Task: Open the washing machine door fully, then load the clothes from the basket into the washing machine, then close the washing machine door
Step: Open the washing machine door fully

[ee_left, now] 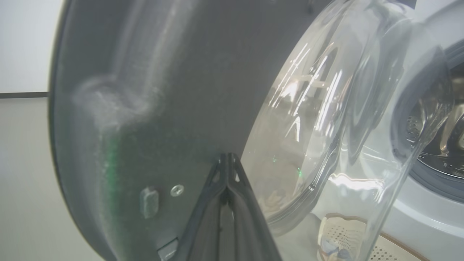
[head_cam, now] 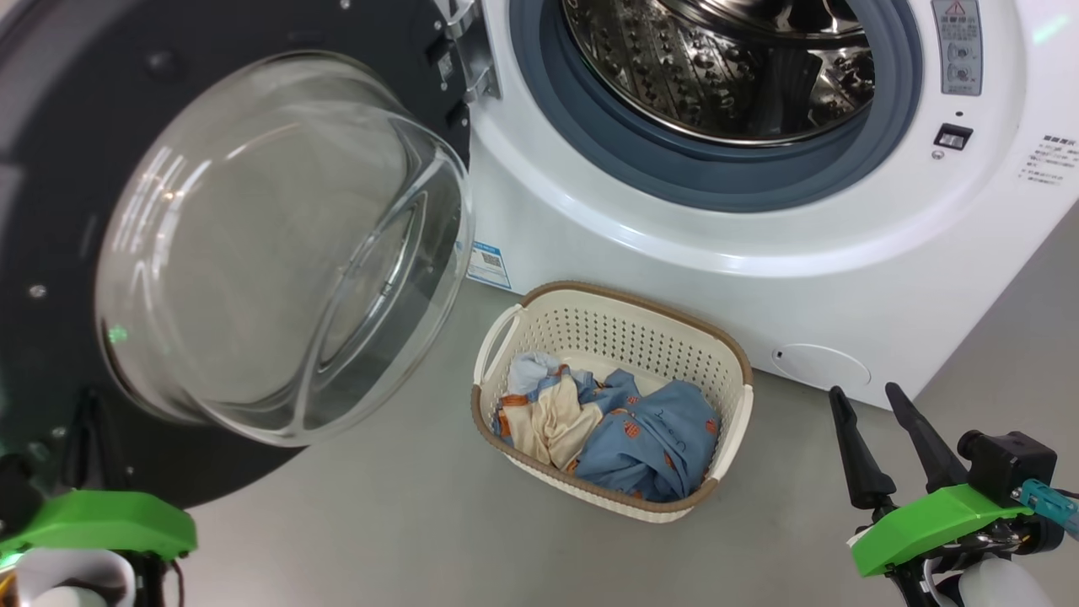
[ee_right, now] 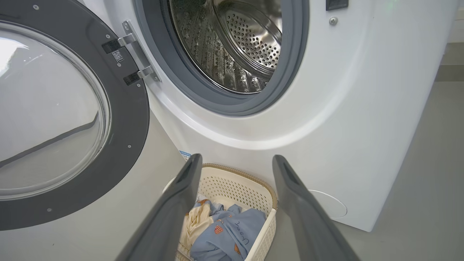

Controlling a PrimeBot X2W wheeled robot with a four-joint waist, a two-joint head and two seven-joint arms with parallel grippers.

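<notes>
The washing machine door [head_cam: 50, 211] stands swung wide open at the left, its glass bowl [head_cam: 278, 244] bulging toward me. The white washing machine [head_cam: 759, 278] shows its steel drum [head_cam: 725, 67] with nothing inside. On the floor in front sits the cream basket [head_cam: 674, 354], with the light blue, orange-print and cream clothes [head_cam: 624, 430] in it. My right gripper [head_cam: 864, 392] hovers open to the basket's right; in its wrist view the open right gripper [ee_right: 237, 157] frames the basket [ee_right: 235, 185] and the clothes [ee_right: 224, 228]. My left gripper [ee_left: 227, 156] is shut on nothing, its tip close to the door's dark inner face [ee_left: 174, 90].
Grey floor [head_cam: 379, 523] spreads around the basket. A round white flap [head_cam: 822, 367] and a blue label sticker [head_cam: 489, 263] mark the machine's lower front. The metal door hinge [head_cam: 472, 59] sits at the opening's left. My left arm's green wrist mount [head_cam: 93, 518] sits under the door.
</notes>
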